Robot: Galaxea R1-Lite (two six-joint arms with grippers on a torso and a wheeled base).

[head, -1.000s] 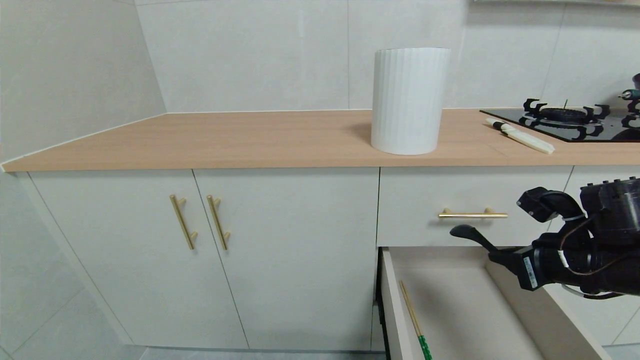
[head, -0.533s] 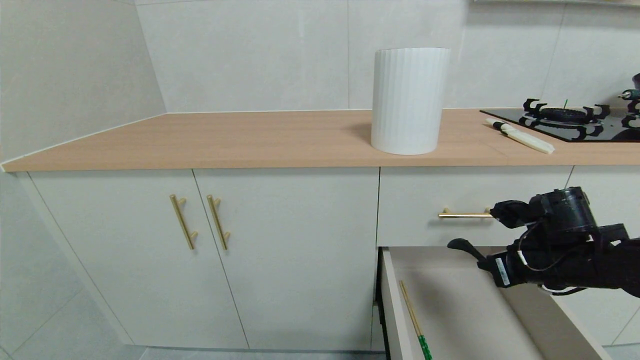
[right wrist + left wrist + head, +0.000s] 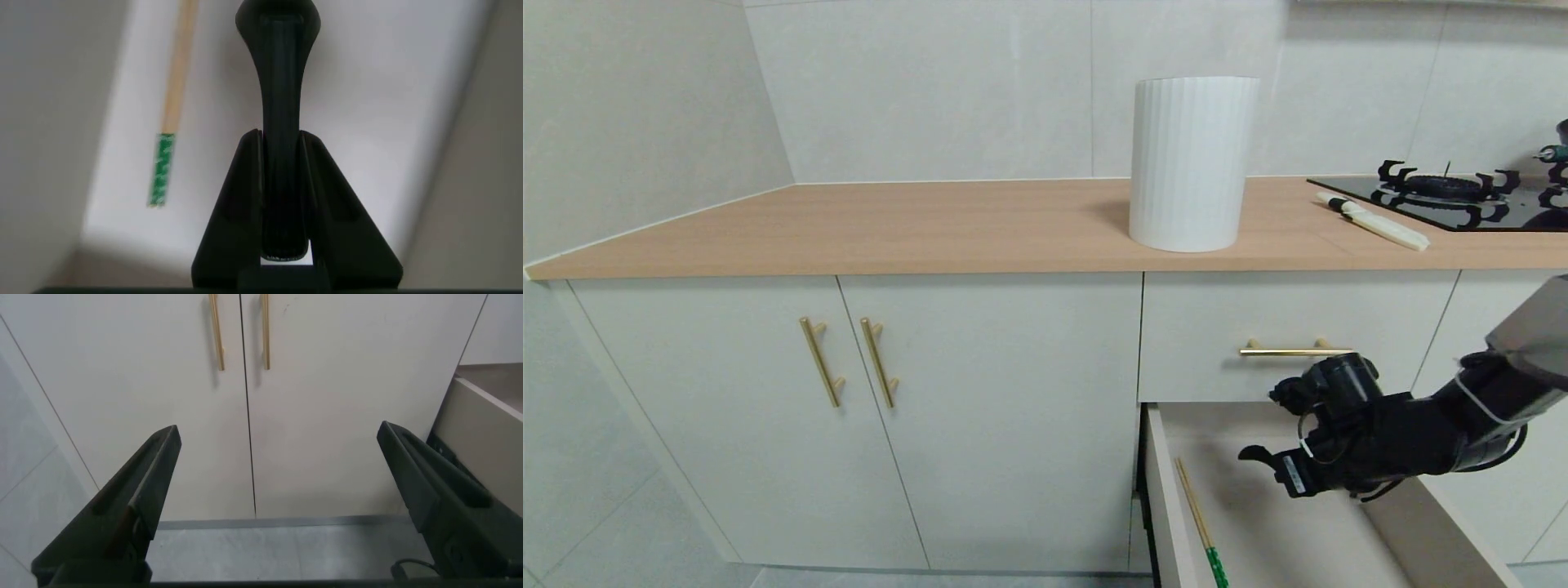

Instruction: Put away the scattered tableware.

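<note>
My right gripper hangs inside the open drawer, shut on a black utensil whose rounded end sticks out toward the drawer's left side. In the right wrist view the black utensil runs straight out from between the fingers, above the drawer's pale floor. A pair of wooden chopsticks with green ends lies along the drawer's left wall, and the chopsticks lie beside the utensil's tip. My left gripper is open, low, facing the double cabinet doors.
On the wooden counter stand a tall white ribbed container and a white-bladed knife beside the gas hob. A closed drawer with a gold handle sits right above the open one.
My right arm has swung left and down, carrying the black utensil from above the drawer's right wall into the drawer. The chopsticks have not moved.
</note>
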